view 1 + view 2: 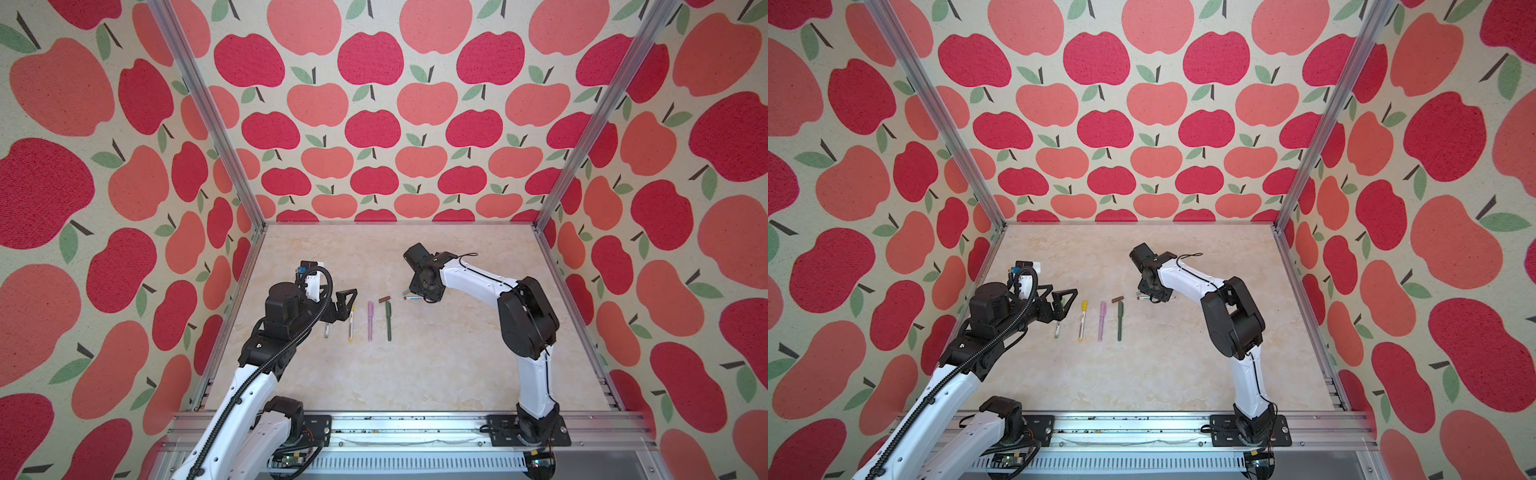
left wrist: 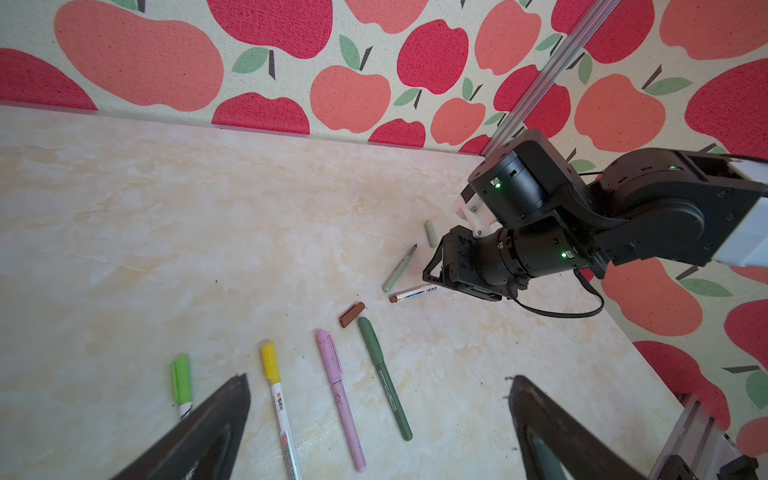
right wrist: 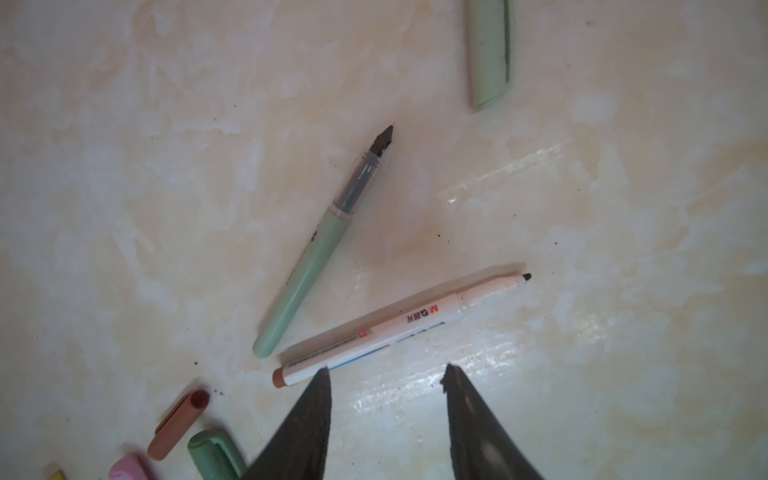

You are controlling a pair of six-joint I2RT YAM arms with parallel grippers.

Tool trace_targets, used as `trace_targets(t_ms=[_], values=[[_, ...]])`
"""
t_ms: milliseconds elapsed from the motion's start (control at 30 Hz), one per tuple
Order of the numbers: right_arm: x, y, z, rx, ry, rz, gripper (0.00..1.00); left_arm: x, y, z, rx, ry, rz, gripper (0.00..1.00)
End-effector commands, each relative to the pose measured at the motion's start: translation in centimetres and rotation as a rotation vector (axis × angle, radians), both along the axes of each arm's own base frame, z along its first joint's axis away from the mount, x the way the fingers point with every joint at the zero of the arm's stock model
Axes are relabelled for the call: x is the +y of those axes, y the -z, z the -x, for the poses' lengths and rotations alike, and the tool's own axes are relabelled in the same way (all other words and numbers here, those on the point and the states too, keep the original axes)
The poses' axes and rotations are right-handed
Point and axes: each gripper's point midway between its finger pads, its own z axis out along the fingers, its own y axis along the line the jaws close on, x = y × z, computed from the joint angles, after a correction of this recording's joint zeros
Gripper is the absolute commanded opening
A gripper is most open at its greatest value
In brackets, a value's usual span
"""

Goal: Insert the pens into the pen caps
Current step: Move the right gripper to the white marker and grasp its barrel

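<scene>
Right gripper [image 3: 385, 369] stands partly open and empty, the uncapped white printed pen [image 3: 374, 337] lying just past its tips, the brown cap [image 3: 178, 426] off to one side. Left gripper [image 2: 379, 377] gapes wide, empty, the capped pink pen [image 2: 338, 395] below its gap

Right pincer [image 3: 385, 370] parted, empty, perhaps touching the white pen [image 3: 374, 328]; sage pen [image 3: 307, 266] lies just beside.

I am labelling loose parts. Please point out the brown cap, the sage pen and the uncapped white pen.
brown cap [image 2: 352, 314]: left wrist view, its middle.
sage pen [image 3: 301, 280]: right wrist view, green barrel.
uncapped white pen [image 3: 374, 337]: right wrist view, printed barrel.
</scene>
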Motion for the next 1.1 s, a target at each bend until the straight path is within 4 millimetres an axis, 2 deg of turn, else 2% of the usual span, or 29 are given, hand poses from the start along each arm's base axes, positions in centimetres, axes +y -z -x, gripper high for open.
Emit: trace_targets(t_ms=[0,233,567,767,1067], values=[[-0.6,0.8,0.2,0.031,0.058,0.034,0.47,-0.5,-1.2,0.4,-0.026,0.042,0.002,0.99],[-0.4,1.5,-0.2,0.04,0.083,0.041,0.47,-1.4,-1.2,1.0,-0.02,0.091,-0.001,0.99],[-0.6,3.5,-0.1,0.069,0.11,0.056,0.46,-1.0,-1.5,1.2,-0.039,0.068,-0.005,0.99],[-0.7,4.5,0.0,0.083,0.089,0.079,0.38,-0.9,-1.6,1.1,-0.044,0.062,-0.01,0.99],[-2.1,6.2,1.7,0.128,0.064,0.114,0.21,-0.8,-1.9,1.0,-0.053,0.055,-0.012,0.99]])
